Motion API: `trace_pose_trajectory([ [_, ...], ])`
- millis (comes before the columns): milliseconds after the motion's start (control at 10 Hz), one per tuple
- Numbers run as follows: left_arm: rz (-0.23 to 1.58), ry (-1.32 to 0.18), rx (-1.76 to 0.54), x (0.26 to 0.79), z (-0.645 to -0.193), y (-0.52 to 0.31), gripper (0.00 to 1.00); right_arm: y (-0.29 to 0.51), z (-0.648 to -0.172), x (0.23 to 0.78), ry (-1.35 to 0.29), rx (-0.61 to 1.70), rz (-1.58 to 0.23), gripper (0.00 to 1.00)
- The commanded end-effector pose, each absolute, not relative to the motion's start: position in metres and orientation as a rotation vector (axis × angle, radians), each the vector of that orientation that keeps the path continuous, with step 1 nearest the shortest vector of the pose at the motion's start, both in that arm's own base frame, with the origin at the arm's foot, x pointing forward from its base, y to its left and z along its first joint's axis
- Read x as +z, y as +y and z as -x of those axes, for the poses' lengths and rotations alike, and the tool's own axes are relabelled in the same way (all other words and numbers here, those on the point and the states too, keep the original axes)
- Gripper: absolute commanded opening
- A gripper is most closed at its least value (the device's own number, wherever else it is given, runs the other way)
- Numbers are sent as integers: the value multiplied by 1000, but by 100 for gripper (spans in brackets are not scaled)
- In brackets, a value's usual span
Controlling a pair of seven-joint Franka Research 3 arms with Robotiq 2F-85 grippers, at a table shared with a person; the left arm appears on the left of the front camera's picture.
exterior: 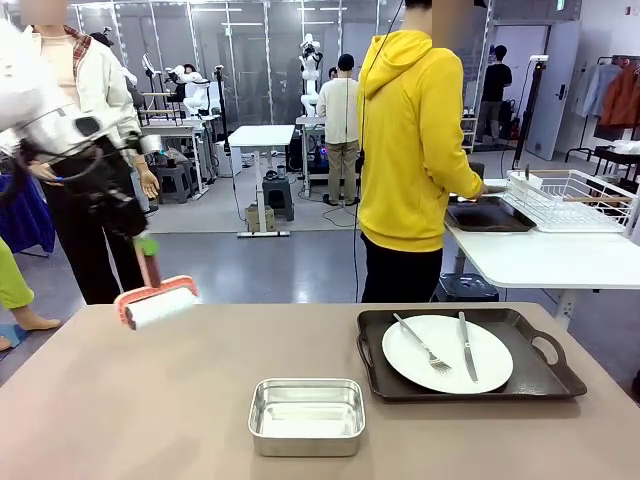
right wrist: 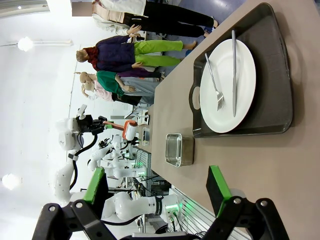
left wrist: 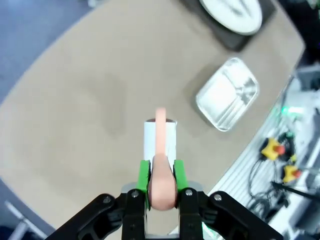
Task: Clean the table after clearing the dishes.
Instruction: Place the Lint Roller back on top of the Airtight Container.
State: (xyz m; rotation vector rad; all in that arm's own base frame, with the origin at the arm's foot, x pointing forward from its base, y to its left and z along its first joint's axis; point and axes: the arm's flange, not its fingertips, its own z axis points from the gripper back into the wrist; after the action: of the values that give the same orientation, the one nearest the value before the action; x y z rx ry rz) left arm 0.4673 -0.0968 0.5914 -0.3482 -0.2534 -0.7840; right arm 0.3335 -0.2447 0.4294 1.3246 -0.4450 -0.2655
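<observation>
Wrist views show the left gripper (left wrist: 161, 174) clamped on a roller (left wrist: 160, 137) over the table (left wrist: 75, 100), the right gripper (right wrist: 157, 182) with jaws apart, and the plate (exterior: 447, 352) on its tray (exterior: 535, 380) at three o'clock, so clearing probably comes first.

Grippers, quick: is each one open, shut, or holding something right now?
Left gripper: shut on the pink handle of the roller.
Right gripper: open, nothing between its fingers.

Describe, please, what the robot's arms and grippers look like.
The left arm is white and rounded, with a dark cable near the wrist. The left gripper and right gripper are black, with jointed links, silver bolts and green pads.
</observation>
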Motion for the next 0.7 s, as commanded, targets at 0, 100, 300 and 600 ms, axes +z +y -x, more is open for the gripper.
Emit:
trace_pose_trajectory([
  [0,281,-253,-975,591,-454,-140,24,-244,-333,433,-464,-256,-1334,100],
  [100,259,-266,-1084,599,-438,-176,24,-244,-333,433,-464,-256,-1334,100],
  [300,196,-238,-1254,593,-409,-246,24,-244,-333,433,-464,-256,-1334,100],
  [600,119,-257,-1421,570,-396,-323,24,-244,-333,433,-464,-256,-1334,100],
])
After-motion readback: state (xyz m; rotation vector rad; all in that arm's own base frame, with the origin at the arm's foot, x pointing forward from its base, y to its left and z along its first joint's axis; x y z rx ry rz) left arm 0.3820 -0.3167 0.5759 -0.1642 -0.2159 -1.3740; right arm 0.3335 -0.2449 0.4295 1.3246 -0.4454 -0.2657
